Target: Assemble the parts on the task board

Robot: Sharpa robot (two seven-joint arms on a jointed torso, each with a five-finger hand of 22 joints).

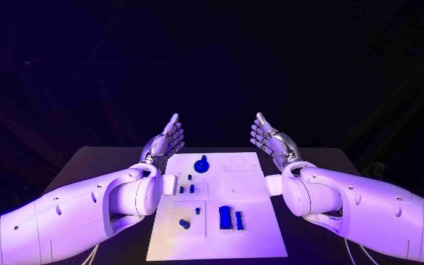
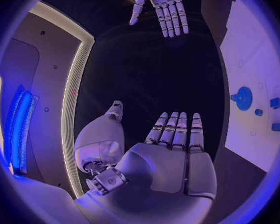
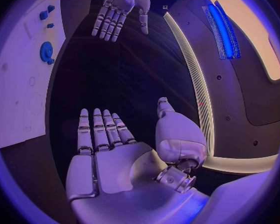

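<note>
Head view: task board [image 1: 247, 228] long axis runs away from robot; both hands' fingers straight, holding nothing

We see the white task board [image 1: 249, 225] on the black table [image 1: 97, 161], with small blue parts [image 1: 225, 217] on it and a round blue part [image 1: 202, 165] at its far end. Our left hand [image 1: 165, 140] is up beside the board's far left corner, and our right hand [image 1: 271, 137] is up by its far right corner. Both have straight fingers and hold nothing.

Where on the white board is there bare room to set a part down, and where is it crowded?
On the task board, the right side beside the right hand is bare, as is the near edge. The left half is crowded: the round blue part, small blue pieces and upright blue blocks.
</note>
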